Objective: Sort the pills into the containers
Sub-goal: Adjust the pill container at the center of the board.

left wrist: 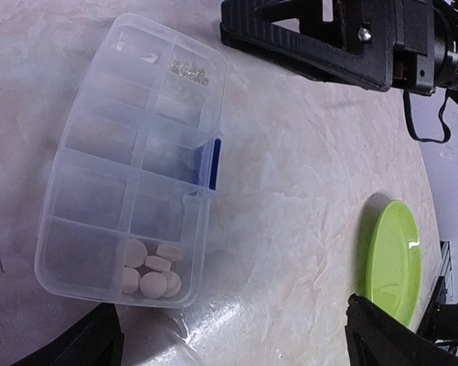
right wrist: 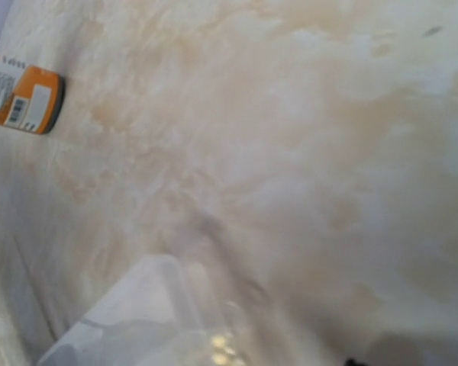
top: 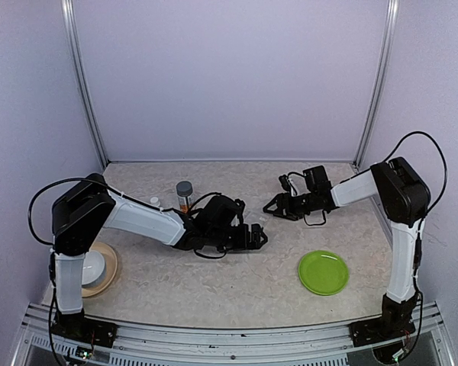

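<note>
Left wrist: flat round white pills

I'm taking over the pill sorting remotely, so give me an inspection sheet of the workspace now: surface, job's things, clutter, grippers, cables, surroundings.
Surface: marbled beige table, no spills seen.
Job's things: gray-capped bottle and small vial upright at the back left; clear pill organizer with white pills in one end compartment.
Clutter: green plate; white bowl on a tan plate.
Grippers: left gripper open, above the organizer; right gripper low nearby, opening unclear, nothing seen held.
Cables: black cables loop off both arms.
Surroundings: pale walls, metal rail at the near edge.
</note>
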Robot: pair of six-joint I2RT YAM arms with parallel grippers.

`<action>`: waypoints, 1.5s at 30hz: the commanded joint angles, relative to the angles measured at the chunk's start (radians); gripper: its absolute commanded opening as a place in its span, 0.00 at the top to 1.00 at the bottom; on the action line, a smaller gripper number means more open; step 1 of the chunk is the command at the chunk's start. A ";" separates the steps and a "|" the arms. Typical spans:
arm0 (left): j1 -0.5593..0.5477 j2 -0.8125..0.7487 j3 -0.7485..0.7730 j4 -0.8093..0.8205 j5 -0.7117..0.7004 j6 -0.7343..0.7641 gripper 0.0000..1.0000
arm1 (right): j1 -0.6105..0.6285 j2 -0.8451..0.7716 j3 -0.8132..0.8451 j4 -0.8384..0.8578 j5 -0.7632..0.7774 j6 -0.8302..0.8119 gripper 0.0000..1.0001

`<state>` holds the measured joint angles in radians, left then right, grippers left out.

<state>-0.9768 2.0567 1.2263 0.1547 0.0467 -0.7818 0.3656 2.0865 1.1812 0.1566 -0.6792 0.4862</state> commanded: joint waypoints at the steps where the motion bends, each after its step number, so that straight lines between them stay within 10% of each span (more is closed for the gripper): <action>1: 0.022 0.026 0.032 0.022 0.004 -0.002 0.01 | 0.036 0.029 0.025 0.006 -0.037 -0.020 0.37; 45: 0.117 -0.052 0.060 -0.052 -0.084 0.077 0.01 | 0.151 -0.153 -0.192 0.003 0.081 -0.020 0.35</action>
<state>-0.8375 2.0907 1.2961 0.0799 -0.0086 -0.7269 0.5171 1.9797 0.9966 0.2436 -0.6464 0.4767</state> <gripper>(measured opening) 0.989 0.641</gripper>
